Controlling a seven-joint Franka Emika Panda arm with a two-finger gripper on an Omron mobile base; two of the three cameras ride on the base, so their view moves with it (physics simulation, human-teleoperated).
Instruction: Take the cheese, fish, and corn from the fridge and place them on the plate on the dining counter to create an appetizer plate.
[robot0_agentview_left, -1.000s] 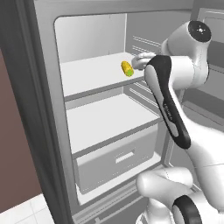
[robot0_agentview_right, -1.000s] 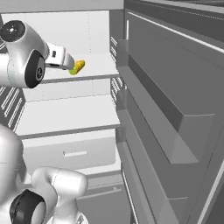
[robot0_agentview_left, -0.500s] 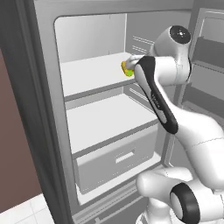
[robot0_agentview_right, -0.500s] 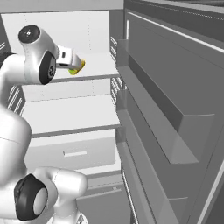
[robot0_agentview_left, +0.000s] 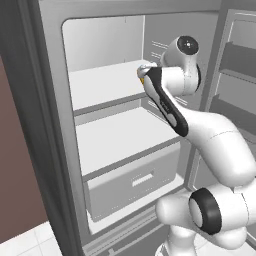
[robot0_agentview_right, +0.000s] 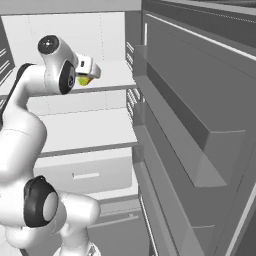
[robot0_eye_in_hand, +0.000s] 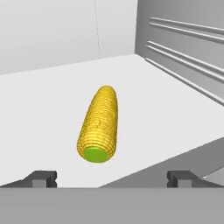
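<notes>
Jaws spread wide, nothing pinched, gripper (robot0_eye_in_hand: 112, 177) facing corn (robot0_eye_in_hand: 99, 125) inside open fridge (robot0_agentview_left: 55, 125).
Corn lies flat on white upper shelf (robot0_eye_in_hand: 52, 100), green end toward the fingertips (robot0_eye_in_hand: 41, 178), apart from them. Ribbed fridge wall (robot0_eye_in_hand: 183, 48) right of it; second shelf (robot0_agentview_left: 120, 137) and bottom drawer (robot0_agentview_left: 132, 182) below; ribbed door (robot0_agentview_right: 200, 125) swung open at right.

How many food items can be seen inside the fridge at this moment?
1. The corn lies on the upper shelf of the fridge, its green end toward the open gripper. The drawer is shut, so others may be hidden.
</notes>
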